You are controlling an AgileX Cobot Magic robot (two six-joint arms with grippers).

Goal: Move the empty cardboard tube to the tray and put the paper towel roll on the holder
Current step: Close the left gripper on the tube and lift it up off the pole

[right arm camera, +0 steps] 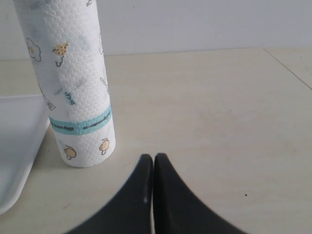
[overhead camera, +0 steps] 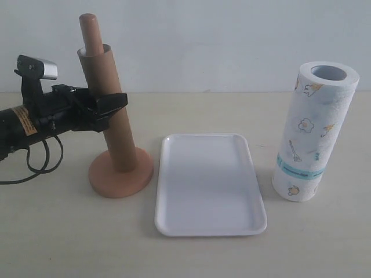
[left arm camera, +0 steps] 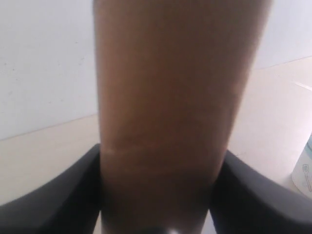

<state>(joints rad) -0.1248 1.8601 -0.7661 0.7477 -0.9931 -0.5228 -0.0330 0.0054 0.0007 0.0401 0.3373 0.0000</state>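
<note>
The empty cardboard tube [overhead camera: 99, 68] stands sleeved over the upright dowel [overhead camera: 90, 32] of the holder [overhead camera: 120, 176] at the left. My left gripper [overhead camera: 110, 104] reaches in from the left and is shut on the tube at mid height. In the left wrist view the tube [left arm camera: 170, 87] fills the space between the black fingers [left arm camera: 63, 195], which press on both its sides. The tray [overhead camera: 208, 230] lies flat in the middle. At the right the paper towel roll [overhead camera: 313, 133] stands upright. My right gripper [right arm camera: 153, 158] is shut on nothing, well above the table near the roll [right arm camera: 73, 83].
A wrist camera and cables [overhead camera: 35, 156] sit on the left arm near the table's left edge. The tray's corner [right arm camera: 14, 141] lies beside the roll in the right wrist view. A pale wall stands behind the table.
</note>
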